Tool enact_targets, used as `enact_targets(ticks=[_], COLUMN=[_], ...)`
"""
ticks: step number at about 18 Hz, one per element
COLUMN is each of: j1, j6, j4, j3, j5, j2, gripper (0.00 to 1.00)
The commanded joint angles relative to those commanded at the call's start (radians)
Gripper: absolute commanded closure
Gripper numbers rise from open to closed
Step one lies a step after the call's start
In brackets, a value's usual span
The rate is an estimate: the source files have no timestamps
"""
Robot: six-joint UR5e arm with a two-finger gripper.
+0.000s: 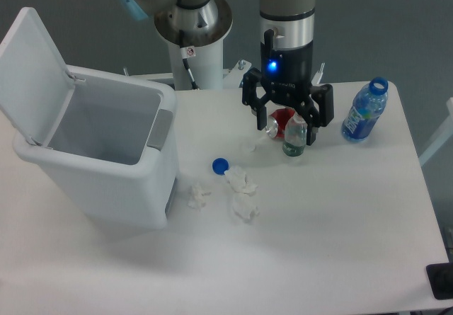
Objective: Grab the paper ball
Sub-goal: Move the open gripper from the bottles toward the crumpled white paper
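Observation:
The paper ball is a chunky, roughly square white wad lying on the white table, in front of the middle. My gripper hangs at the back of the table, well behind and to the right of the ball. Its jaws stand open well above a lying red can and a small upright clear bottle. It holds nothing that I can see. The ball is in full view and untouched.
A longer, flatter white wad lies just behind the ball, and a small narrow wad to its left. A blue bottle cap lies near them. An open white bin stands at the left. A blue water bottle stands back right.

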Motion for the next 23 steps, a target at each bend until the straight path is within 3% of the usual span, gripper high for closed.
enact_targets(ticks=[5, 10, 14, 18, 23], j1=[-0.011, -0.032, -0.035, -0.064, -0.107], j6=[-0.003, -0.002, -0.005, -0.015, -0.031], j4=[0.008, 0.009, 0.005, 0.002, 0.003], j3=[-0.017, -0.107, -0.13, -0.166, -0.16], j5=[0.037, 0.037, 0.04, 0.08, 0.106], j2=[-0.005, -0.011, -0.011, -0.048, -0.139], gripper=[0.0, 0.0, 0.0, 0.0, 0.0])
